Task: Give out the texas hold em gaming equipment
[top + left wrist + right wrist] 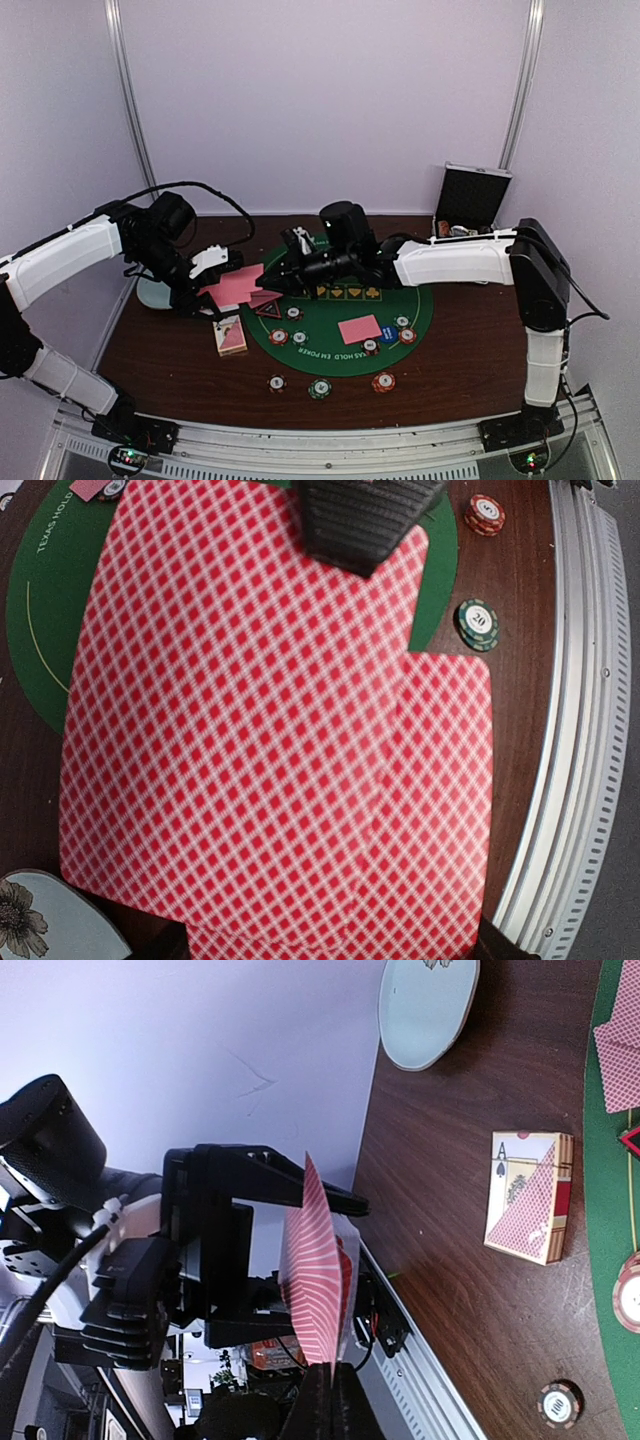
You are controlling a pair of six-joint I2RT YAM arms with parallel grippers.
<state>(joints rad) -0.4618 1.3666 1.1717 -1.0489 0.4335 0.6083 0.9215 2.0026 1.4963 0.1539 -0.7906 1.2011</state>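
Just inside the near edge of the worktop (470, 350), three striped poker chips (319, 389) are spaced in a row, apparently already shared out to player positions. Behind them, towards the near left corner, a card box (231, 336) is laid flat just off the rim of the green felt mat (420, 300). On the mat's near half a face-down card (359, 329) is ringed by more chips and a blue button (388, 335). A triangular marker (268, 310) is set by the mat's left edge. Above that edge the playing cards (235, 285) are gripped at one end by the left gripper (207, 293). They are held roughly level and clear of the table, probably so that they can be drawn from like a dealer's stock. The right gripper (330, 1395) is closed on the opposite end of the top card (230, 680), judged to be the one to be pulled free. Whether only one card is pinched cannot be told. At the left edge a pale blue dish (152, 293) is set apart from the game. In the far right corner a metal case (472, 195) is stood open. The worktop is dark wood, enclosed by plain pale walls (330, 100).
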